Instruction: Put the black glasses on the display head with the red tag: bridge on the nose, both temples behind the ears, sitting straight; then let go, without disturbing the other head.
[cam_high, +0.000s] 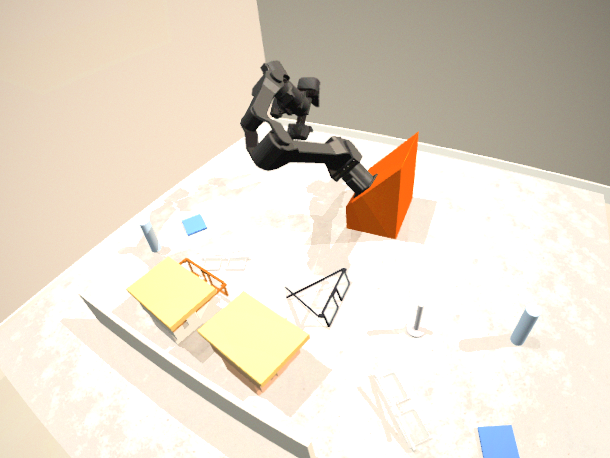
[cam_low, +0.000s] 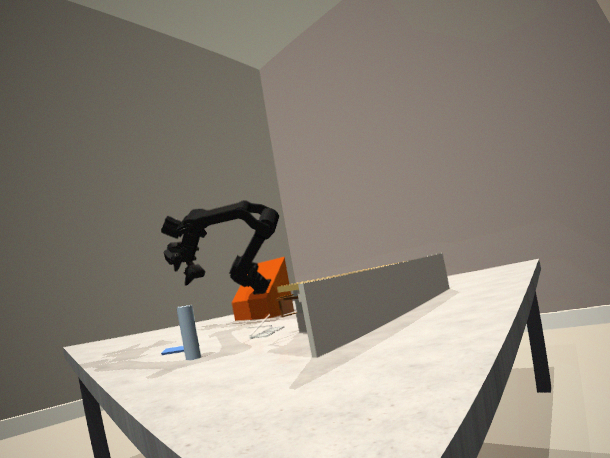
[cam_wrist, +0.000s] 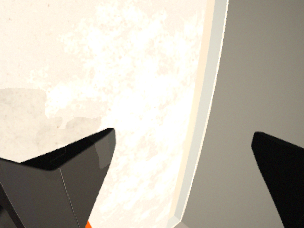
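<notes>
The black glasses (cam_high: 333, 295) are on the table with their temples unfolded and pointing left. Two yellow-topped shapes stand to their left and front: one with a pale lower part (cam_high: 177, 334), one with a brownish lower part (cam_high: 250, 374). The yellow tops hide most of what is below, so I cannot make out the faces or the red tag. My gripper (cam_low: 181, 276) (cam_wrist: 185, 137) is open and empty, high above the table and well behind the black glasses; between the fingers the wrist view shows only table and background.
Orange glasses (cam_high: 206, 272) are beside the pale shape. Pale glasses (cam_high: 225, 258) lie behind. A grey wall (cam_high: 190, 375) (cam_low: 375, 305) runs along the front left. Blue-grey cylinders (cam_high: 151, 237) (cam_high: 524, 326), a thin post (cam_high: 418, 317) and an orange wedge (cam_high: 380, 210) (cam_low: 252, 307) stand around.
</notes>
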